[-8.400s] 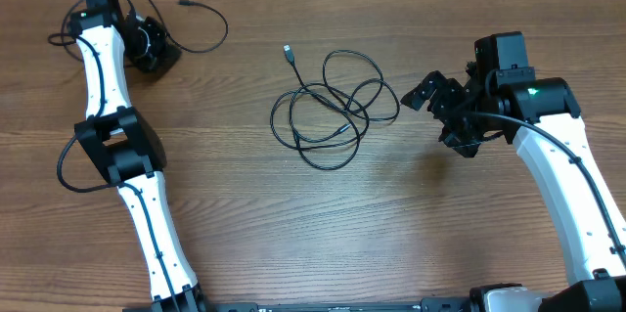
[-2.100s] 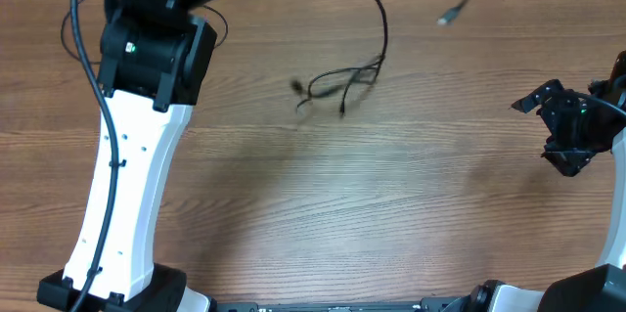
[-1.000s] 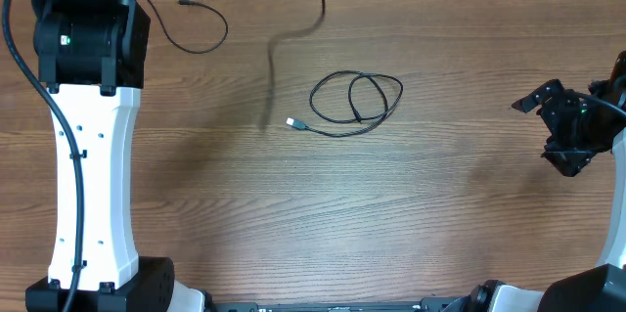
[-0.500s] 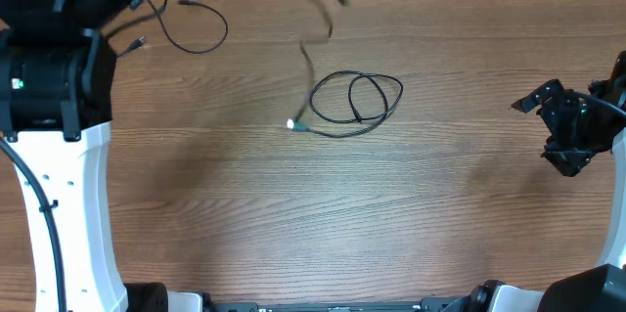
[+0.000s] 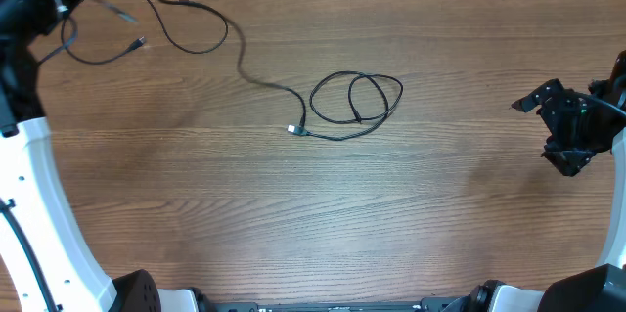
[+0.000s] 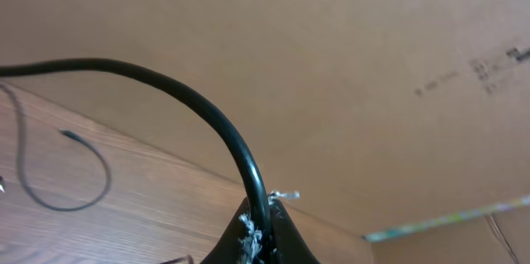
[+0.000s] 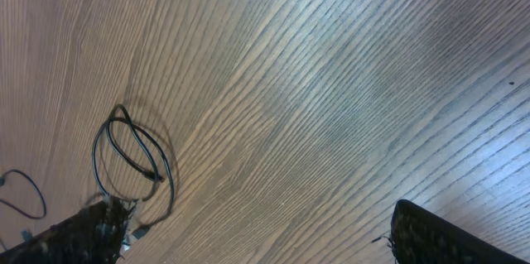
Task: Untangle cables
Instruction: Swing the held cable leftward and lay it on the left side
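One black cable lies in a loose coil point(image 5: 357, 97) mid-table, its silver plug point(image 5: 293, 129) at the left; the right wrist view shows the coil point(image 7: 132, 160) too. A second cable point(image 5: 245, 72) trails from the top left corner down to beside that plug. My left gripper point(image 6: 263, 214) is shut on this cable point(image 6: 207, 111), which arcs up and left from the jaws. A third cable forms a loop point(image 5: 201, 43) at top left. My right gripper point(image 5: 545, 134) stands open far right of the coil, nothing between its fingers point(image 7: 439, 231).
My left arm point(image 5: 29, 175) rises large along the left edge. More thin cord with a small plug point(image 5: 139, 43) lies at the far top left. A brown cardboard wall point(image 6: 331, 65) stands behind the table. Bare wood lies between the coil and the right gripper.
The held cable was lying on the table; now it hangs in the air from the top left to the coil's plug. My left arm moved further left. The right arm moved further right.
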